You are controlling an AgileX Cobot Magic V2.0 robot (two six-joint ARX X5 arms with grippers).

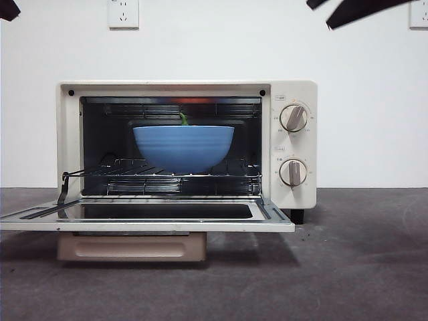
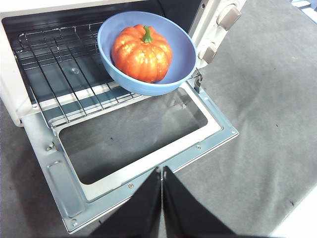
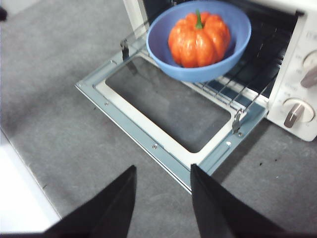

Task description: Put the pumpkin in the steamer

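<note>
The orange pumpkin (image 2: 142,53) sits in a blue bowl (image 2: 184,54) on the wire rack (image 2: 59,74) of the cream-white steamer (image 1: 294,144), whose door (image 1: 147,215) lies open and flat. In the front view only its green stem (image 1: 183,120) shows above the bowl (image 1: 183,147). The right wrist view shows the pumpkin (image 3: 199,39) in the bowl (image 3: 237,29) too. My left gripper (image 2: 162,173) is shut and empty, held back above the door's front edge. My right gripper (image 3: 162,178) is open and empty, also back from the door.
The steamer has two round knobs (image 1: 293,118) on its right side. The open glass door (image 2: 133,139) juts out over the grey table (image 1: 361,267). A crumb tray (image 1: 130,246) sits under the door. Arm tips (image 1: 361,10) show at the top corners.
</note>
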